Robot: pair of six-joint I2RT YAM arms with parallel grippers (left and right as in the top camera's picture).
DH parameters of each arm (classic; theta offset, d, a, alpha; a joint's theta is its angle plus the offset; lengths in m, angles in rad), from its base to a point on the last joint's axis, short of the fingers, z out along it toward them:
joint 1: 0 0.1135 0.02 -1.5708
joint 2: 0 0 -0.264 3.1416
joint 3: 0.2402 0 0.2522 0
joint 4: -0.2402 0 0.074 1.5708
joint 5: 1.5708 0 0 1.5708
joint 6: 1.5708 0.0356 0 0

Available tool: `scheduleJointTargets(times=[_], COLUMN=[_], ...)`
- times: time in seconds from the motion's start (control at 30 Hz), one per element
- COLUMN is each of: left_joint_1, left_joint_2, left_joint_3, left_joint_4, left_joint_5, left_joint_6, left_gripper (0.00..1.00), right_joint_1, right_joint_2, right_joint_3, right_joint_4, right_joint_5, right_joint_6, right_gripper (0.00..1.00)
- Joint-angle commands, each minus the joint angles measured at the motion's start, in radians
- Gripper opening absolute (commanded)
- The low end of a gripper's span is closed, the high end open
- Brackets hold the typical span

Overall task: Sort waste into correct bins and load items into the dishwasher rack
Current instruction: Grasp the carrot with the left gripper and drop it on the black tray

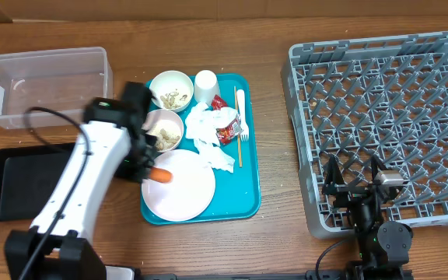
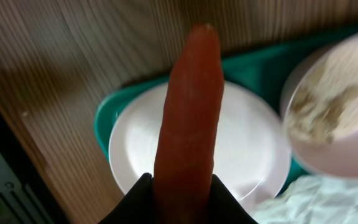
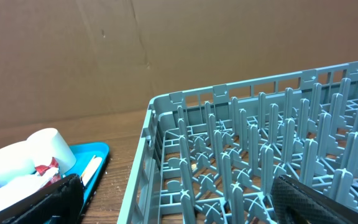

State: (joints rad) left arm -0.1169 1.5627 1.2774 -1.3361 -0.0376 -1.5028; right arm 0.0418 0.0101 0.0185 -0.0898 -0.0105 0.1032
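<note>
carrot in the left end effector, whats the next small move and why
Probably lift it a little and swing left. The left end effector is shut on the carrot over the white plate, and both bins, the clear tub and the black tray, lie left of the teal tray.

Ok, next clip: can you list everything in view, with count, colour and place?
carrot: one, orange, over the plate's left edge
plate: one, white, near end of teal tray
bowls: two, white, holding beige scraps, tray's far left
cup: one, white, tray's far edge
napkins: count unclear, white, crumpled mid-tray
wrapper: one, red and white, among the napkins
fork: one, white, tray's right side
stick: one, wooden, beside the fork
teal tray: one, table centre
tub: one, clear, far left
black tray: one, near left
rack: one, grey, right
table: one, brown wood
left gripper: shut on the carrot
right gripper: open, at the rack's near edge
</note>
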Motion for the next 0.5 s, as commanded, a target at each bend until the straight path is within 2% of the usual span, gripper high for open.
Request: scheduleJointTargets(times=[0.0,0.1,0.2,0.33,0.47], left_joint_1=[0.153,0.323,0.579,0.787,0.858], left_joint_2=[-0.014,-0.013,-0.013,-0.005,0.067], left_joint_3=[0.029,0.027,0.025,0.005,0.002], left_joint_4=[-0.001,0.01,0.038,0.119,0.184], left_joint_5=[-0.101,-0.1,-0.092,-0.085,-0.109], left_joint_6=[0.085,0.149,0.235,0.273,0.278], left_gripper=[0.09,0.09,0.1,0.12,0.11], right_joint_1=[0.002,0.002,0.002,0.002,0.002], right_joint_2=[-0.007,-0.007,-0.007,-0.007,-0.007], right_joint_3=[-0.01,-0.01,-0.01,-0.01,-0.01], right_joint_4=[0.006,0.006,0.006,0.006,0.006], right_joint_5=[0.01,0.01,0.01,0.01,0.01], right_joint_6=[-0.006,-0.006,-0.006,-0.006,-0.006], right_gripper=[1.0,1.0,1.0,1.0,1.0])
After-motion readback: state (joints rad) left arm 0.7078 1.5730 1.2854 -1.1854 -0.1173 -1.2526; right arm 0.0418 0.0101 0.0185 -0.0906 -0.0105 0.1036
